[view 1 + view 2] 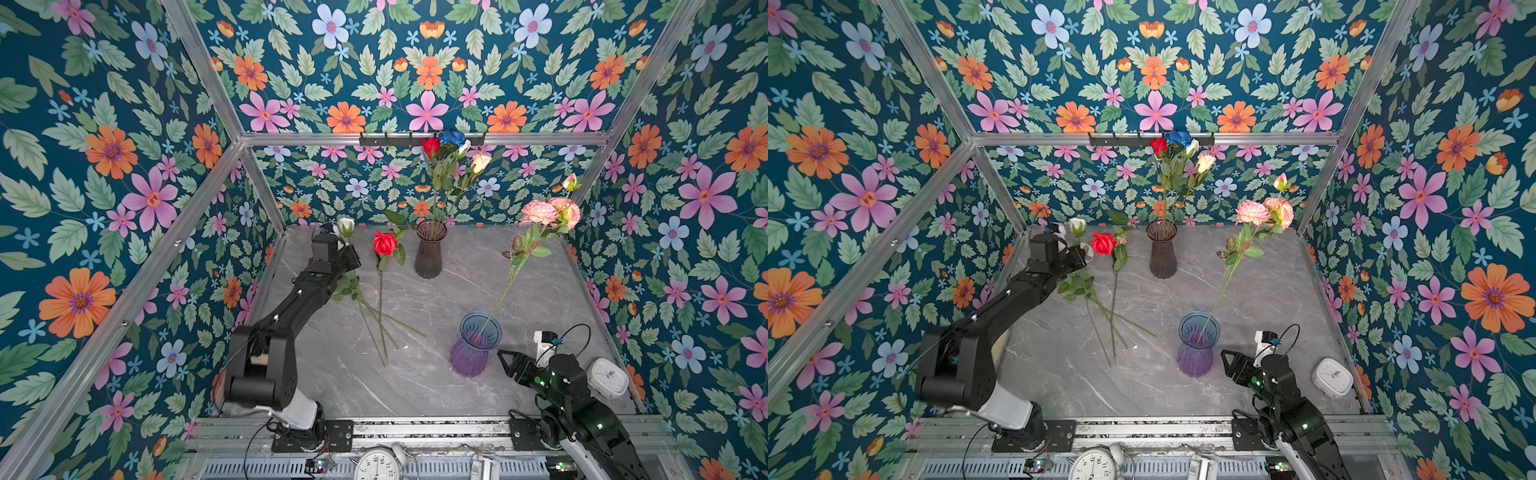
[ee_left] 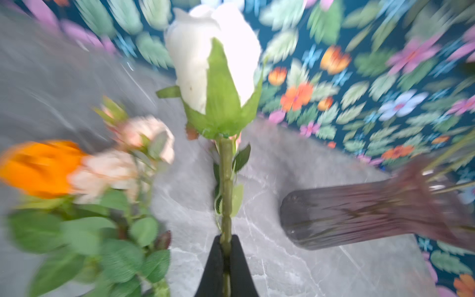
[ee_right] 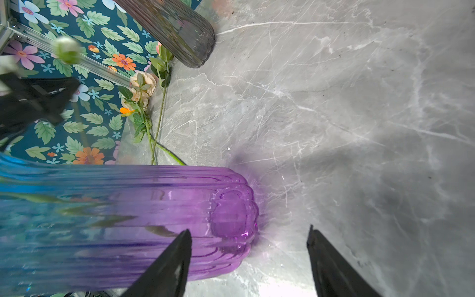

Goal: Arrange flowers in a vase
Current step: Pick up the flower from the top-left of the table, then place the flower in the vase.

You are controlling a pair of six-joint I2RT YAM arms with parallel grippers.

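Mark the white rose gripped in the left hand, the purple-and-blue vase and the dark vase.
white rose (image 2: 192,56), left wrist view, on the bud's white petals.
purple-and-blue vase (image 1: 468,357), in a top view, on its purple lower body.
dark vase (image 1: 428,257), in a top view, on its ribbed body.

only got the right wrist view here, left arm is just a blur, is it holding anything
observer: Yes. The left wrist view shows the left end effector shut on the stem of a white rose, just below the bud.
operator: what's in the purple vase next to me
observer: One pink spray. Its stem sits in the purple vase and leans toward the far right corner.
operator: and the dark vase
observer: The dark vase holds a red rose, a blue rose and two pale roses, standing roughly upright.
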